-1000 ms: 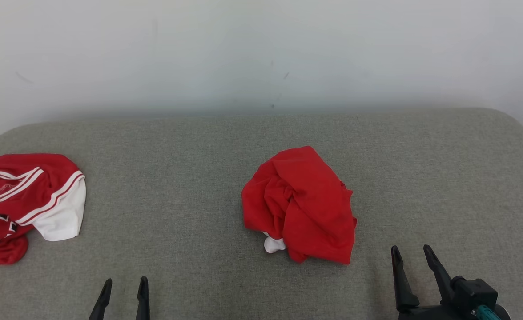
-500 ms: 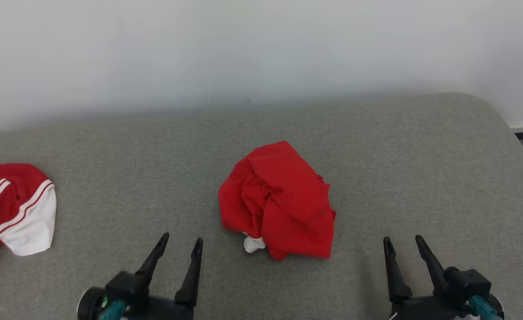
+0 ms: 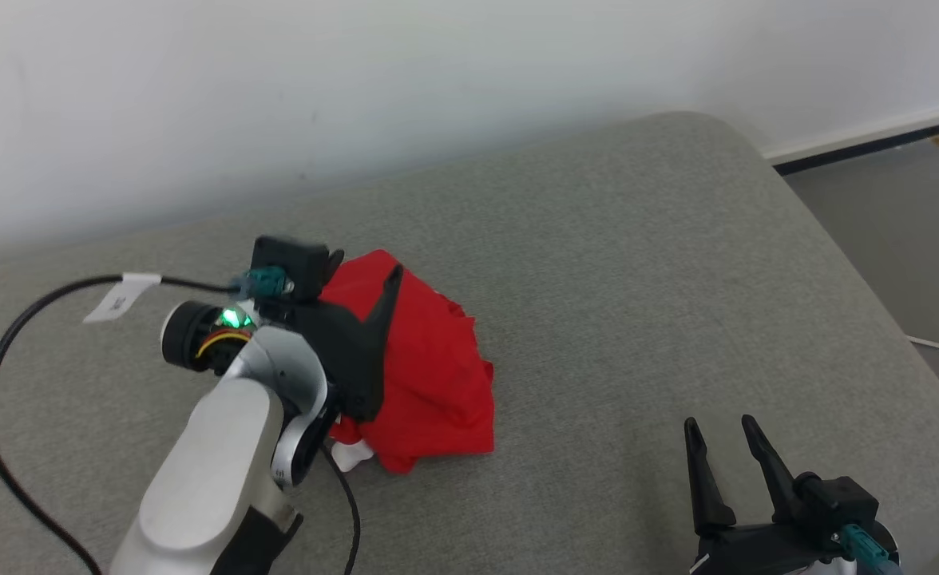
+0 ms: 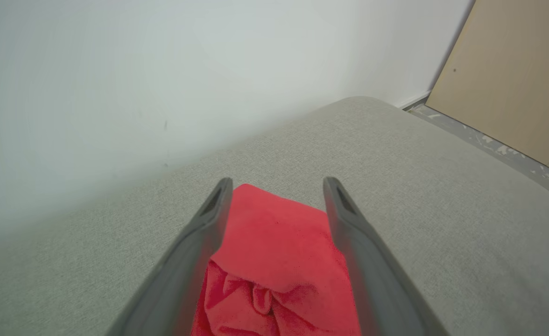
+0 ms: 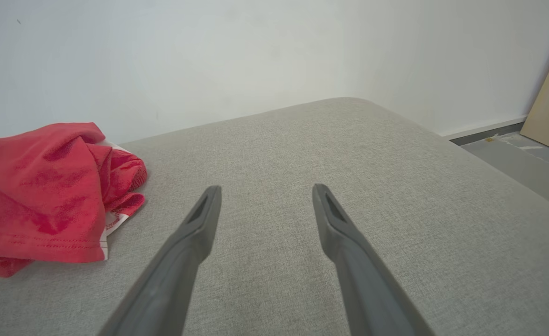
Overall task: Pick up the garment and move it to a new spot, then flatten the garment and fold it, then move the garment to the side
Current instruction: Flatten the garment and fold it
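Two risks | grey cushion (image 3: 637, 263): soft, a low plunge may dig in | red garment (image 3: 429, 375): crumpled heap mid-cushion, shallow pinch may lift one layer only | left gripper (image 4: 278, 183): jaws spread over heap, holding nothing | right gripper (image 3: 719, 422): spread, empty, well apart from garment

One red garment (image 3: 429, 375) lay on one grey surface (image 3: 637, 263). Two tools showed, the left tool (image 4: 278, 183) and the right tool (image 3: 719, 422), and one black cable (image 3: 6, 351).
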